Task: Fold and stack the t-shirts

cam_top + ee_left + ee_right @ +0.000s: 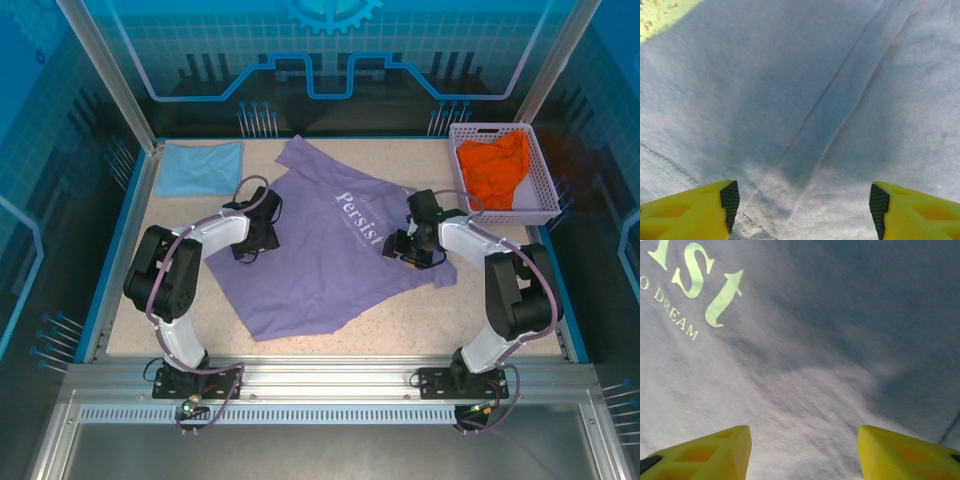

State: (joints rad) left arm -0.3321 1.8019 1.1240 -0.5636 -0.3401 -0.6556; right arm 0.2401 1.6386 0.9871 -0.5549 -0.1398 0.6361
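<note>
A large lavender t-shirt (pixel 320 255) with white "Persist" lettering lies spread and rumpled across the middle of the table. My left gripper (pixel 262 240) sits low over its left edge. In the left wrist view the yellow fingers (pixel 700 210) stand wide apart, open (pixel 802 200), with a hem band of the cloth (pixel 810 145) running between them. My right gripper (pixel 402 248) is low over the shirt's right side, just past the lettering (pixel 700 282), and is open (pixel 804 450) over flat cloth. A folded light blue t-shirt (pixel 200 168) lies at the back left. An orange t-shirt (pixel 495 168) is bunched in the basket.
The pale lattice basket (pixel 545 195) stands at the back right corner. A blue rim (pixel 118 250) borders the speckled tabletop (pixel 420 310), which is bare along the front. A corner of the tabletop (pixel 660 15) shows past the shirt's edge in the left wrist view.
</note>
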